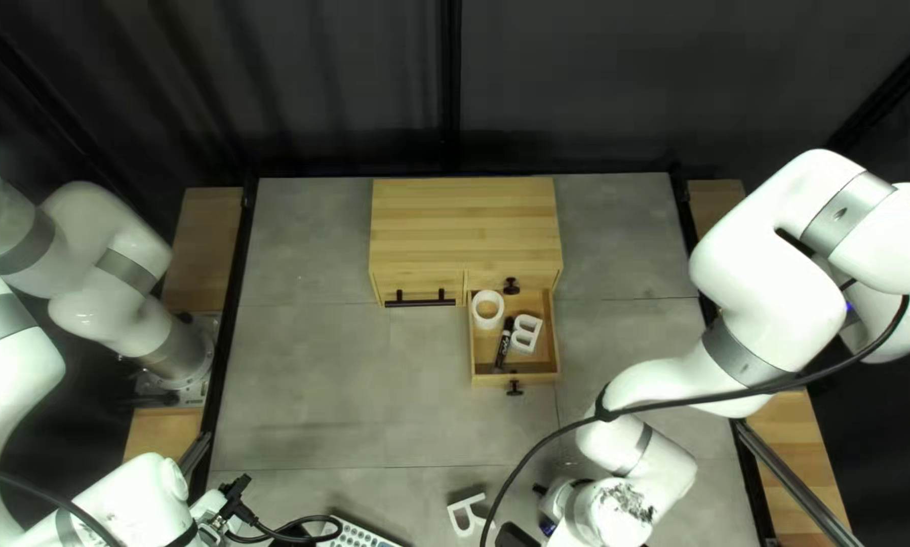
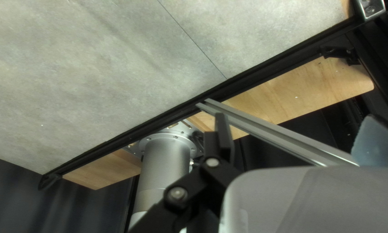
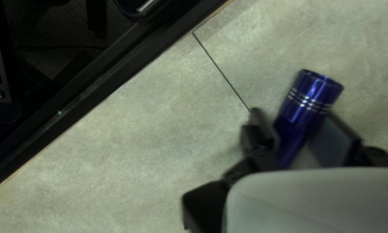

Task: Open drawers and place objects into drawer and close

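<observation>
At the left of the top left view, the left arm (image 1: 110, 258) reached down to the near side, where the left claw (image 1: 236, 485) hung near a black cable (image 1: 313, 519). In its wrist view that claw (image 2: 295, 127) stood wide open, with nothing between its fingers. A pale keyboard (image 1: 364, 534) showed at the near edge. Further right, at the far side of the grey worktop (image 1: 313, 385), sat a wooden chest (image 1: 465, 228); its left drawer (image 1: 419, 285), with a black bar handle (image 1: 420, 302), was shut. Nearest the camera, a white letter R (image 1: 467, 500) lay well apart from the chest. The chest's lower right drawer (image 1: 516, 379) was pulled out, holding a white ring (image 1: 487, 324), a black marker (image 1: 502, 349) and a white letter B (image 1: 526, 333), in that order, the marker just beside the B. Above it, a black knob (image 1: 511, 286) marked the chest's front. At the right, the right arm (image 1: 769, 294) bent down to the near side; the right claw (image 1: 546, 506) was partly closed around a shiny blue cylinder (image 3: 306, 101), gripping it from both sides, its silver-ringed end pointing outward beyond the fingertips.
</observation>
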Available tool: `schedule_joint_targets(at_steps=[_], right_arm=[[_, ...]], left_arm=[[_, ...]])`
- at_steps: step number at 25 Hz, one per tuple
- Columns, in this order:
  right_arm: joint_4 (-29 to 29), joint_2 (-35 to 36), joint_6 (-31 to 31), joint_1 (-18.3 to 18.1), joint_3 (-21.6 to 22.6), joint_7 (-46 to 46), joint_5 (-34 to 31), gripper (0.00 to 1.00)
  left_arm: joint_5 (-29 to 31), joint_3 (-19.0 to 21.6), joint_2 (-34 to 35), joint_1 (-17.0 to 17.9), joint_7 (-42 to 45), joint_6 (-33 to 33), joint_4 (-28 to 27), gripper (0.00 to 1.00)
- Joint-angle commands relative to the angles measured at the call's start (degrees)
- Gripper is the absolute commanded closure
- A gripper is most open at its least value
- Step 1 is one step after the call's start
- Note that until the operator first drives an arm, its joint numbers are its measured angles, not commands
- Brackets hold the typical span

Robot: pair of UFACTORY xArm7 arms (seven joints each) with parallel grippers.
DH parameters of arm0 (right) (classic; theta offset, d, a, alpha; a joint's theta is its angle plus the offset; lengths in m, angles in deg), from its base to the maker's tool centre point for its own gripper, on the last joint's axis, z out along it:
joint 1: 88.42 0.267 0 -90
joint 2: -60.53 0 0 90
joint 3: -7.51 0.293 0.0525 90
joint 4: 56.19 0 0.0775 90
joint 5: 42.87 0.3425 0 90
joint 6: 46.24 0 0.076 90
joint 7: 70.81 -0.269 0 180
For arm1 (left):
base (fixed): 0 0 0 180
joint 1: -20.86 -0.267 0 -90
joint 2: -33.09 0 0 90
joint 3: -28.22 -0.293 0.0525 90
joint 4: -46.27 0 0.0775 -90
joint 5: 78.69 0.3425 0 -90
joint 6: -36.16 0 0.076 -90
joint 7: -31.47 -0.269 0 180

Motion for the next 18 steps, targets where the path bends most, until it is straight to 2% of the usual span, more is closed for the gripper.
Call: schedule_joint_targets(at_steps=[1,3,6,9,13,18], right_arm=[[0.5,-7.8,11.9,-1.1,1.2,4.4,3.4,1.0],[1.8,-11.2,17.4,-1.6,1.1,7.3,4.0,1.0],[2.2,-15.3,22.3,-2.5,0.5,12.7,3.3,1.0],[0.4,-20.5,24.4,-3.8,-0.6,20.5,1.4,1.0],[-1.8,-24.0,23.4,-6.0,-2.8,29.3,-1.3,1.0],[-2.5,-22.9,19.2,-9.2,-5.9,34.9,-4.4,1.0]], left_arm=[[0.0,0.0,0.0,0.0,0.0,0.0,0.0,0.0],[0.0,0.0,0.0,0.0,0.0,0.0,0.0,0.0],[0.0,0.0,0.0,0.0,0.0,0.0,0.0,0.0],[0.0,0.0,0.0,0.0,0.0,0.0,0.0,0.0],[0.0,0.0,0.0,0.0,0.0,0.0,0.0,0.0],[0.0,0.0,0.0,0.0,0.0,0.0,0.0,0.0]])
